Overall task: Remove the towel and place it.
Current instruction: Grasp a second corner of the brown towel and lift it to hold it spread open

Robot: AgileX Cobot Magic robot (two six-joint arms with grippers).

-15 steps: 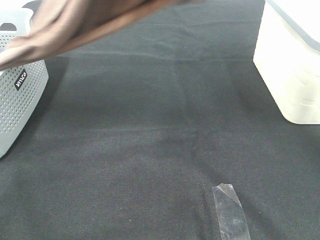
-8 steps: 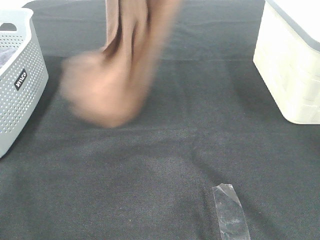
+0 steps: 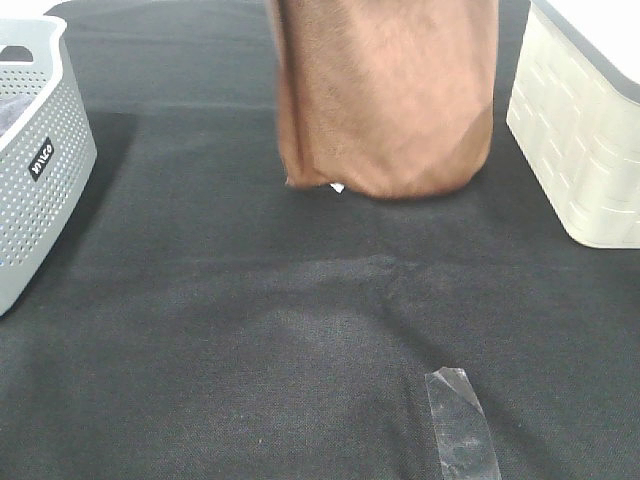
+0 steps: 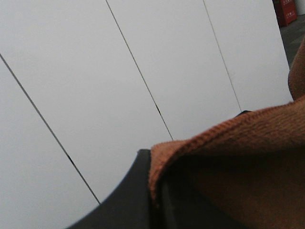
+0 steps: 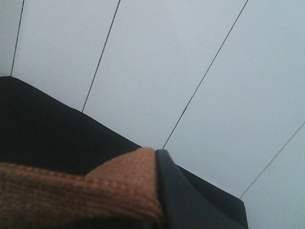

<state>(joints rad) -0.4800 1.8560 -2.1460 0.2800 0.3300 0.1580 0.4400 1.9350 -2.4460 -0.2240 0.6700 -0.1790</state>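
Towel: a large rectangular reddish-brown terry towel (image 3: 385, 100) hangs as a flat sheet straight below both grippers. Its lower hem is close to the black cloth table covering (image 3: 250, 330); whether they touch cannot be told.
Tag: a small white tag (image 3: 337, 187) sits at the lower hem, under the left gripper's side.
Left gripper (image 4: 155, 200): clamped on the towel's stitched upper edge, with the cloth falling away beneath the dark fingers.
Right gripper (image 5: 159, 191): likewise clenched, pinching a hemmed corner of the towel.
Beyond the left gripper: a grey perforated plastic basket (image 3: 50, 200), well apart from the cloth.
Beyond the right gripper: a cream ribbed plastic bin (image 3: 580, 150), near the towel's edge.
Handling: probably light, limp and not fragile. The pile should grip well, but the sheet will likely swing, fold and drag on the covering.
Where to hold: the two upper corners on the thick stitched hem, kept apart so the cloth stays spread.
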